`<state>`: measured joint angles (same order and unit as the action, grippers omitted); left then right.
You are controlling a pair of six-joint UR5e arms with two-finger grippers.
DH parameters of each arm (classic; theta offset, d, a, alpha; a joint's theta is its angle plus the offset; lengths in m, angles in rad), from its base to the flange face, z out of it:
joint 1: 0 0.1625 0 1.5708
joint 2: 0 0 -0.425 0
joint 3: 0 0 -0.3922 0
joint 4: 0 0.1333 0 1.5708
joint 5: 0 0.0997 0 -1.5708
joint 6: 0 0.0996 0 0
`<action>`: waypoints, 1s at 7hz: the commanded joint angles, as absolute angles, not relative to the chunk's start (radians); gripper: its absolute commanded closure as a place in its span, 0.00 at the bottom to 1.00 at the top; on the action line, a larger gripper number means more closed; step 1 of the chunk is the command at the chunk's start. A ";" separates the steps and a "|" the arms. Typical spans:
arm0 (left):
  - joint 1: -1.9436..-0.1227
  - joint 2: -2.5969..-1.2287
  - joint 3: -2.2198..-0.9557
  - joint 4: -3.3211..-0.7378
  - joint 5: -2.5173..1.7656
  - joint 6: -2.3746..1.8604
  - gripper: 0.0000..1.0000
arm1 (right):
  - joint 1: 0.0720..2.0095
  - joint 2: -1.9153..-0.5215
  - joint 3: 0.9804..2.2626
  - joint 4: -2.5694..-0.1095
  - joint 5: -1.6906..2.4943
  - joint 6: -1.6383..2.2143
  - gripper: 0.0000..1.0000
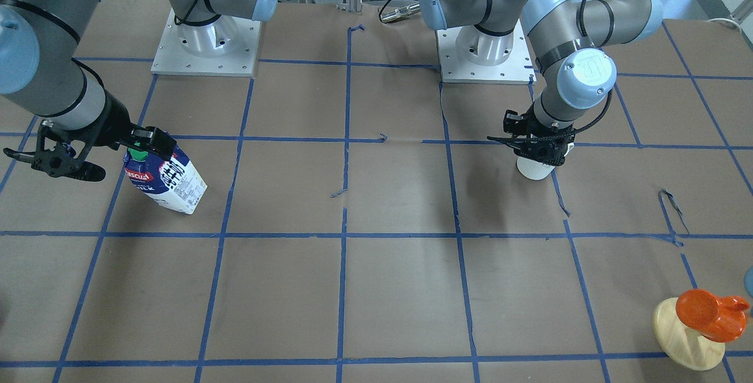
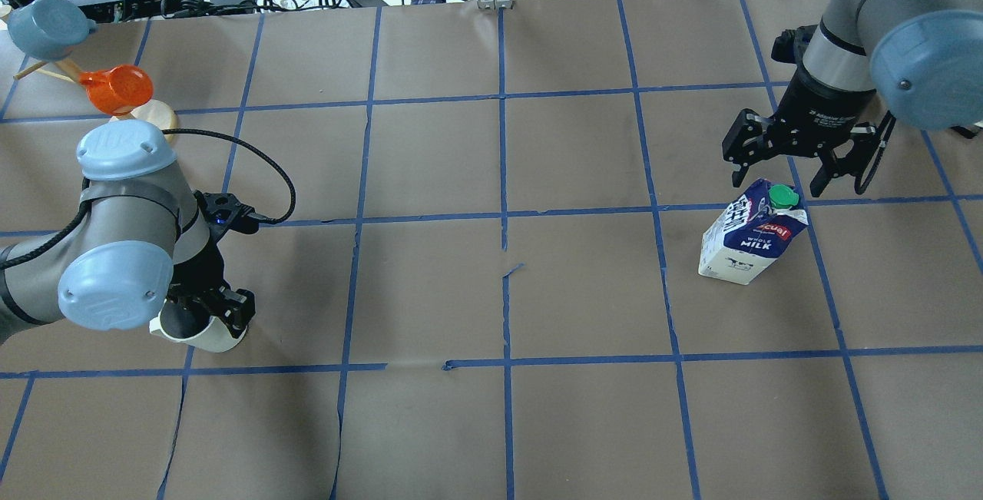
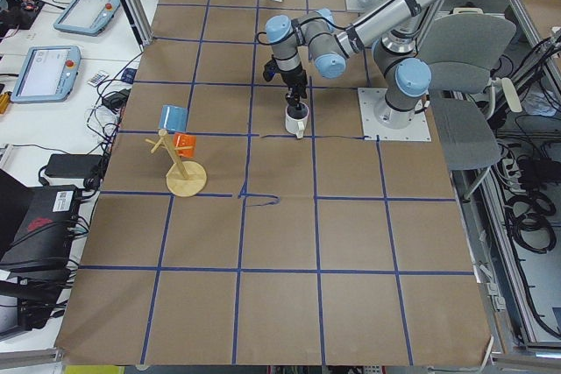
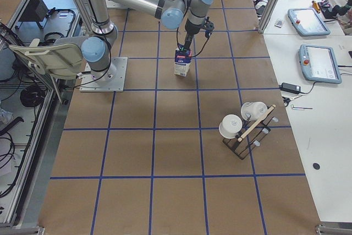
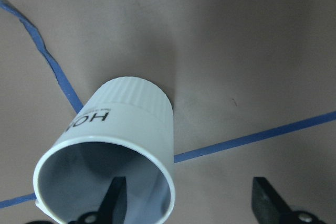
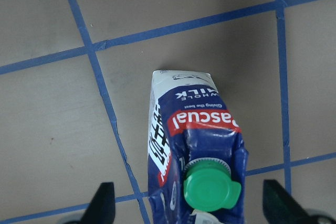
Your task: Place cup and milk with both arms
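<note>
Both hands are spread wide, the left hand [image 5: 190,196] straddling the wall of the cup [image 5: 131,124], the right hand [image 2: 779,177] above the milk [image 2: 749,243], each item upright on the surface [image 2: 430,293], so I'd move strictly vertically to avoid tipping either.

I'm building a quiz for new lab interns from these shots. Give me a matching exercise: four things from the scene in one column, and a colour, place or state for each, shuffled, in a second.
Things:
1. cup
2. milk
3. right gripper
4. orange object

Descriptions:
a. on a wooden stand
b. open, above a green cap
c. white, dark lettering on its side
d. blue and white, standing on the table

Pairs: 1-c; 2-d; 3-b; 4-a
</note>
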<state>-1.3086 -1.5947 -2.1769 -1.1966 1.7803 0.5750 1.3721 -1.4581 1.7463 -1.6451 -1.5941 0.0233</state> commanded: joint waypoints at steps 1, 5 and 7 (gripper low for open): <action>-1.301 -1.597 -2.169 -1.155 1.778 0.565 1.00 | 1.362 -1.450 1.756 -1.652 -1.600 0.029 0.00; -1.351 -1.607 -2.078 -1.171 1.659 0.358 1.00 | 1.330 -1.434 1.758 -1.640 -1.600 0.044 0.08; -1.506 -1.650 -1.935 -1.301 1.562 0.049 1.00 | 1.330 -1.436 1.758 -1.640 -1.597 0.083 0.15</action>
